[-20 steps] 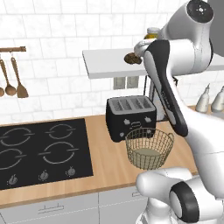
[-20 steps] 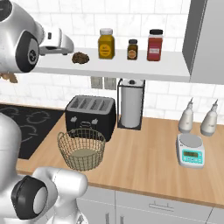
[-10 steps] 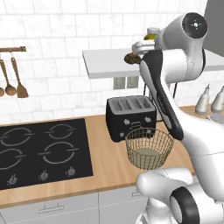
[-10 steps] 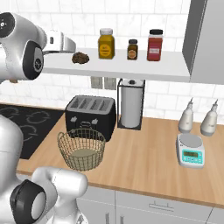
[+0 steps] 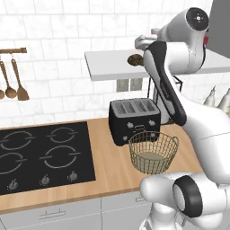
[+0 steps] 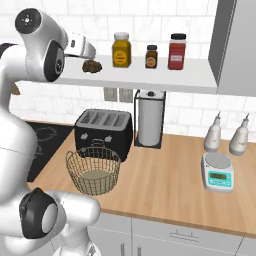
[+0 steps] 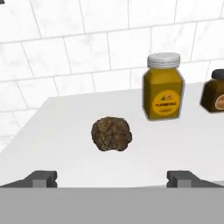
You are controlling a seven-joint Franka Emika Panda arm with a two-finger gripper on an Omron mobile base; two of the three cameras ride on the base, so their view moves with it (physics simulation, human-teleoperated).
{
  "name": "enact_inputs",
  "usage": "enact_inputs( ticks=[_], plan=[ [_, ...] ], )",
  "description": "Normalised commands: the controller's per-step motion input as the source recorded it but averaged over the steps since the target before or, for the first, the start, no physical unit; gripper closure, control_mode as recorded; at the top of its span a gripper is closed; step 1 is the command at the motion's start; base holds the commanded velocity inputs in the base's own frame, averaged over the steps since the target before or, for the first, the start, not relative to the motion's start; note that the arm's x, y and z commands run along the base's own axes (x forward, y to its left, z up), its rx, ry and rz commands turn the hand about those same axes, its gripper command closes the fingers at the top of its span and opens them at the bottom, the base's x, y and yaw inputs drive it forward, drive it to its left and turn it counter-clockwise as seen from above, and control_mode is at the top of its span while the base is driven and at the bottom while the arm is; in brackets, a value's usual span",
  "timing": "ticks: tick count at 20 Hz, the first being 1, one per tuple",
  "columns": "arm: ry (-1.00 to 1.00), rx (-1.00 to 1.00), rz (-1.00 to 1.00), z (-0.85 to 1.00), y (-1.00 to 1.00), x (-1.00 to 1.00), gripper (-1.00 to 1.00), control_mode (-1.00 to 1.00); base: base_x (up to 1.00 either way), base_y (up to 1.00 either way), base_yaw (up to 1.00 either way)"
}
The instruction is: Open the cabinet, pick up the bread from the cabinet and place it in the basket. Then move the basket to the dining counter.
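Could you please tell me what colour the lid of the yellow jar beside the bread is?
The jar's lid is pale grey, clearest in the hand view.

One bread (image 7: 111,134), three jars (image 6: 121,49), one basket (image 6: 93,170), one toaster (image 6: 103,131), two bottles (image 6: 213,135).

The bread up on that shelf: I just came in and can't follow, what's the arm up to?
The gripper is open, raised to the white shelf and pointed at the bread, which lies apart from the fingertips, ungrasped. A yellow jar stands beside it. The basket sits empty on the counter in front of the toaster.
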Motion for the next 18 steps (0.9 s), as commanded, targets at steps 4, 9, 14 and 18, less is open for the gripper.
enact_inputs(
  ticks=[4,9,14,18],
  plan=[
    [0.00,0.10,0.00,-0.65,0.00,0.19,-1.00,-1.00,0.00,0.00,0.00],
    [0.00,0.07,0.00,-0.25,0.00,0.46,-1.00,-1.00,0.00,0.00,0.00],
    [0.10,0.05,0.00,0.10,-0.01,0.65,-1.00,-1.00,0.00,0.00,0.00],
    [0.13,0.01,0.00,0.04,0.00,0.59,-1.00,-1.00,0.00,0.00,0.00]
  ],
)
